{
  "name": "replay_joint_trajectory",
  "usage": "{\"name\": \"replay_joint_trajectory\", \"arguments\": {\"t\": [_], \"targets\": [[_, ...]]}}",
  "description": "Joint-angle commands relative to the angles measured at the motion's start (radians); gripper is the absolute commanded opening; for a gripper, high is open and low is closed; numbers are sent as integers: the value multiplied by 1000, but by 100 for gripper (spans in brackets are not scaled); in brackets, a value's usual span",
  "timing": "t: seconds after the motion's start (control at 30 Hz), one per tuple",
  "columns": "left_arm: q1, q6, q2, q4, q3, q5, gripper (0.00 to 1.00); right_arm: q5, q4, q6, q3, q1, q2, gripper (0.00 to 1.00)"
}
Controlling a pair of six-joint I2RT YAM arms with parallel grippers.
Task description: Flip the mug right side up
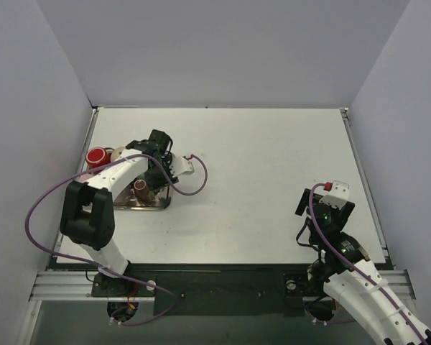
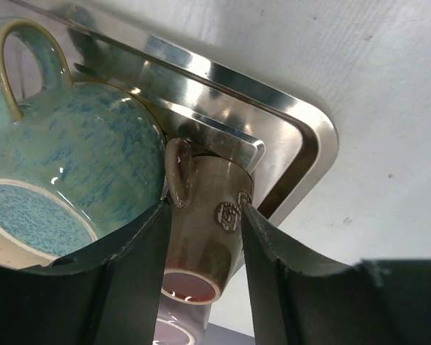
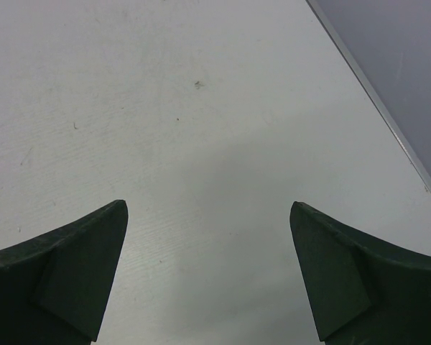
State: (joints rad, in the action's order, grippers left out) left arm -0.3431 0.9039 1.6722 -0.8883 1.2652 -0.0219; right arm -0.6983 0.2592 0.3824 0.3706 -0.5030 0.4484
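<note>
Your left gripper [image 2: 205,208] straddles the brown mug [image 2: 208,244]; clamped or not, can't tell. The right gripper [image 3: 208,205] hangs spread wide. A loose pinch could slip and knock the blue mug [image 2: 79,144].

Inside a robotics lab's test cell. Plain grey walls [image 1: 230,50] enclose a white table [image 1: 273,187]; cabled robot arms [image 1: 93,219] are bolted to an aluminium rail [image 1: 61,284].

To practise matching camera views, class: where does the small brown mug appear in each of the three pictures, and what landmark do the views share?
Top external: the brown mug is left of centre, in the steel tray, under the left arm.
Left wrist: the brown mug is at lower centre, between the fingers of the left gripper.
Right wrist: not in it.
Shared landmark: the tray's rim in the top and left wrist views; the white table in all three.
</note>
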Motion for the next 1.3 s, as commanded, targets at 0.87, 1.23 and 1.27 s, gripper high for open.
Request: {"name": "replay_joint_trajectory", "arguments": {"t": [0.87,1.23,1.27], "targets": [[30,-99,18,22,51,38,50,-17,11,-23,42,3,0,89],[53,-89,87,18,-7,140,51,-9,11,-23,41,3,-7,89],[52,-91,89,38,-10,154,51,-7,9,-22,41,3,-8,89]]}}
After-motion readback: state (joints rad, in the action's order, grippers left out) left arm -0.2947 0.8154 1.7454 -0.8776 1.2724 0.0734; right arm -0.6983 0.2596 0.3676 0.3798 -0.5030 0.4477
